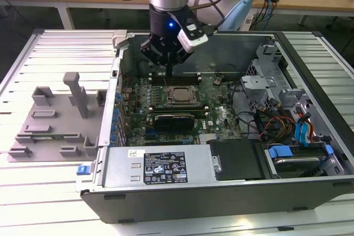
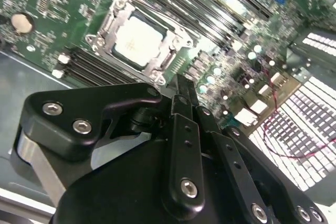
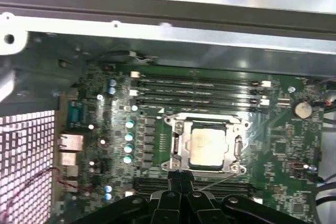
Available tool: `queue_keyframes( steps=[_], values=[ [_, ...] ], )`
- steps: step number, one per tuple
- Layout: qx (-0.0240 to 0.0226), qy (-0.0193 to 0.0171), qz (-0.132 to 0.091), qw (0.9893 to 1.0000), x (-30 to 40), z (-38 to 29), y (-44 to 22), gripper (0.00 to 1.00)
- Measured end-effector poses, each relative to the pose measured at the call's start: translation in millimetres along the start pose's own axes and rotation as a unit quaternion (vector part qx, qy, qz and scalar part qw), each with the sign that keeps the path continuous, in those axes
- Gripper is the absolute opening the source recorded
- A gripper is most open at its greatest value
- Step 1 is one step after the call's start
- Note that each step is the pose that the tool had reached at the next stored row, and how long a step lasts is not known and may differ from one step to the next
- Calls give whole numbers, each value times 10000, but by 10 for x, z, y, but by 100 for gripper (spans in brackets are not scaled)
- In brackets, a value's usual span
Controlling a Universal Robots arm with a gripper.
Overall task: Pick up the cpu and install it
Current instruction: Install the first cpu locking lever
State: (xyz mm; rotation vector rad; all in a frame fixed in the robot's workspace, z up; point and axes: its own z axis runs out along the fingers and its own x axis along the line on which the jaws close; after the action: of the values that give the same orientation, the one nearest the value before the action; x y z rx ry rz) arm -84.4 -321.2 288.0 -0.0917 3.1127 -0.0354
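Metal caps the cpu: a silvery-white top plate with a thin darker rim. It lies flat inside the socket frame on the motherboard, with memory slots alongside. In the exterior view the cpu is near the middle of the board.

It looks light, stiff and thin. The smooth plate is probably slippery, and the underside is likely delicate. The safest hold would be across two opposite edges of the rim, kept level and with little squeeze. Seated as it is, the frame crowds those edges and leaves little room for fingers.

The hand hangs above the board close to the socket, without touching the cpu. Its fingers are pressed together at the tips, with nothing between them in either wrist view.

The open computer case lies on its side on the slatted table. It holds the motherboard, a power supply along the near wall, and drive bays with blue tabs towards the exterior view's right. A grey moulded tray sits on the table beside the case, on the exterior view's left. I cannot tell whether its recesses hold anything.
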Motion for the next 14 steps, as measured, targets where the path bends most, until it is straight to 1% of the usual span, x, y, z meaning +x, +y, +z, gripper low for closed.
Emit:
queue_keyframes(
  steps=[3,8,11,14],
  values=[
    [-1,0,1,10000,90,-2,14,11],
    [0,0,0,10000,93,-2,14,11],
    [0,0,2,10000,118,0,24,11],
    [-9,6,3,10000,139,38,29,11]
  ],
)
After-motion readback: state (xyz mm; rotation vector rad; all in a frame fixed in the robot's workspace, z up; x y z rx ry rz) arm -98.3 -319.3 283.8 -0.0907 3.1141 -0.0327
